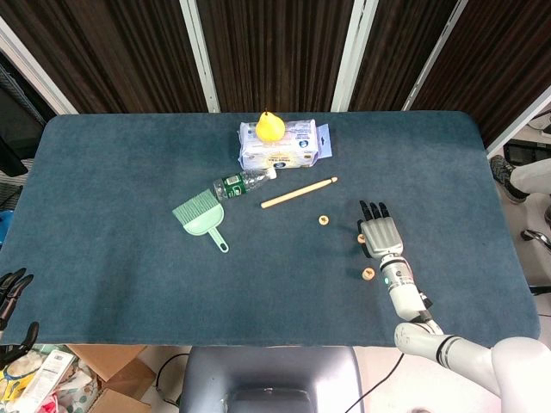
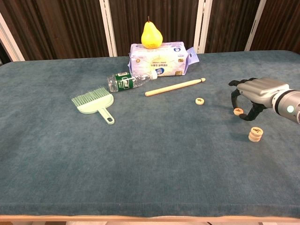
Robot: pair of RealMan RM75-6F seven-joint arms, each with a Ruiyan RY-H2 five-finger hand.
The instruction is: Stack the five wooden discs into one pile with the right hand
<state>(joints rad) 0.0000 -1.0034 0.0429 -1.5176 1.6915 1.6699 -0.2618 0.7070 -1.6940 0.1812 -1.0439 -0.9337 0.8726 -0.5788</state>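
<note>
Item, right of frame: my right hand (image 2: 257,89) arched over a single wooden disc (image 2: 238,111), fingers (image 2: 234,96) curled down around it; whether they pinched it, I could not tell. Disc pile (image 2: 255,134) lower right; another loose disc (image 2: 199,101) near the wooden stick (image 2: 174,87). Left hand (image 1: 9,292) at lower-left edge, fingers apart.

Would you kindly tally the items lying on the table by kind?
Single wooden discs: 2
Disc pile: 1
Pear: 1
Wipes pack: 1
Bottle: 1
Wooden stick: 1
Green brush: 1
Total: 8
</note>
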